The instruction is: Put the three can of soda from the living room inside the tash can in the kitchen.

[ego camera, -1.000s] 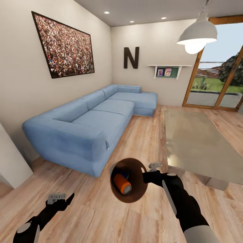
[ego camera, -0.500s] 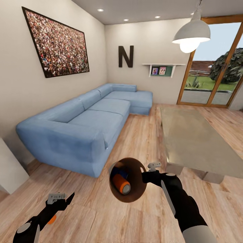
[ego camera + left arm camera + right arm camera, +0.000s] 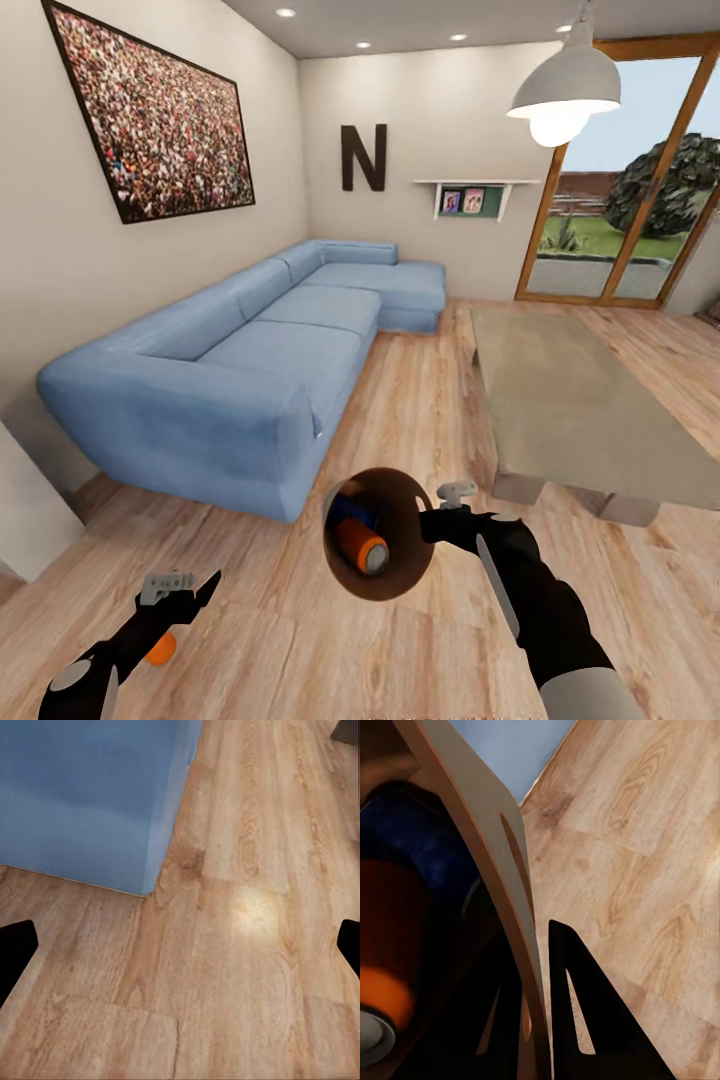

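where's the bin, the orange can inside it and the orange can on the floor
bin [image 3: 400, 580]: head view, brown inner wall near the lower rim
orange can in bin [image 3: 360, 545]: head view, its orange side
orange can on floor [image 3: 160, 648]: head view, the orange part showing below the left arm

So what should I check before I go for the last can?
1. Right tool grips the bin: ok, its fingers straddle the rim in the right wrist view.
2. Cans in the bin: ok, an orange can and a blue can lie inside.
3. Bin upright: not ok, it is tipped with its mouth toward the head camera, so the cans might slide out.
4. Third can binned: not ok, it is on the floor, partly hidden by the left arm.
5. Left tool free: ok, open, nothing between its fingers.
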{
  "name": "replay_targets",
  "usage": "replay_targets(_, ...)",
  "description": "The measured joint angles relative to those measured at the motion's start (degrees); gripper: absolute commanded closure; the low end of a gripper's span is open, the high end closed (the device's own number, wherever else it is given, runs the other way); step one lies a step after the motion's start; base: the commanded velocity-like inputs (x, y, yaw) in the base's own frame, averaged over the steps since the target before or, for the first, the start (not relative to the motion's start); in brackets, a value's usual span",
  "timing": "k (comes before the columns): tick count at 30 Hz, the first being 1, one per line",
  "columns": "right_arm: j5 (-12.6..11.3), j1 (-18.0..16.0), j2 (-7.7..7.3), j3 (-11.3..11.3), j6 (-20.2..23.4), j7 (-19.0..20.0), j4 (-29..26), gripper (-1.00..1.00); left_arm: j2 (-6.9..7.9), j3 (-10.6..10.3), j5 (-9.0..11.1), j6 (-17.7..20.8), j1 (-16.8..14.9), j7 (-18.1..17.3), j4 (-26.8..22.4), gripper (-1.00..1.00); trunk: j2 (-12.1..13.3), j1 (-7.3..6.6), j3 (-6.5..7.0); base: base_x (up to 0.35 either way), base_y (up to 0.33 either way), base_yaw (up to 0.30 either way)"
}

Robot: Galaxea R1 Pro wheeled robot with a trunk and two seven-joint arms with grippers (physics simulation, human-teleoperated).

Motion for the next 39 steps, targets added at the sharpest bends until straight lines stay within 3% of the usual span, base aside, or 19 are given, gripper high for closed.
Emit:
replay_targets(23, 0.22, 0.00, -0.16, -0.55, -0.25, -0.01, -0.18, 1.00, 0.00, -0.09, -0.53, 0.03, 0.00, -0.01, 0.03, -1.00, 0.00, 0.00, -0.74, -0.024, 0.316, -0.222)
replay_targets(29, 0.66, -0.01, -0.17, -2.83, -0.38, -0.06, -0.27, 1.00, 0.00, -0.10, -0.63, 0.15, 0.00, -0.10, 0.03, -1.00, 0.00, 0.00, -0.87, -0.121, 0.315, -0.233)
replay_targets(39, 0.52, 0.00, -0.17, -4.40, -0.41, -0.10, -0.33, 1.00, 0.07, -0.55, -3.99, 2.36, -0.08, -0.09, 0.03, -1.00, 0.00, 0.00, -1.13, -0.124, 0.273, -0.205)
